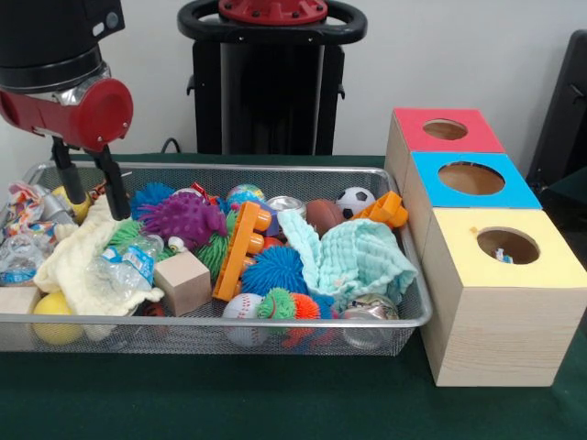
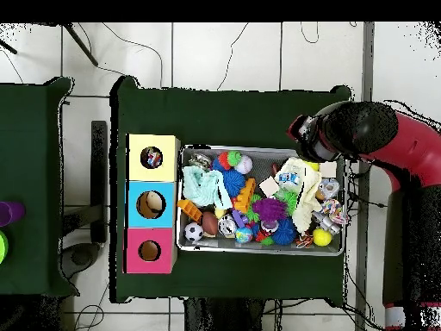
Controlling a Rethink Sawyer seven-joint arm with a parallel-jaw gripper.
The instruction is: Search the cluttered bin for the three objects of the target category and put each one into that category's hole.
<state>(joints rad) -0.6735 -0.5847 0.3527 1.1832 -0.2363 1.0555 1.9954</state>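
The wire mesh bin (image 1: 229,321) is full of toys. My gripper (image 1: 96,211) hangs open and empty over its left end, fingertips well above the bin, by the near edge of the cream knitted cloth (image 1: 78,261). A mint green cloth (image 1: 358,257) lies at the bin's right end. A white cloth with coloured dots (image 1: 23,206) is bunched at the far left. The yellow-topped box's hole (image 1: 507,245) has something small and multicoloured inside. In the overhead view the arm's head hides the gripper; the cream cloth (image 2: 301,185), mint cloth (image 2: 202,185), bin rim (image 2: 258,250) and yellow hole (image 2: 152,158) show.
Blue-topped (image 1: 472,179) and red-topped (image 1: 445,130) boxes stand behind the yellow one. The bin also holds spiky balls (image 1: 183,218), an orange plastic block (image 1: 243,247), a wooden cube (image 1: 182,282), a plastic bottle (image 1: 128,266), and small sports balls (image 1: 355,200).
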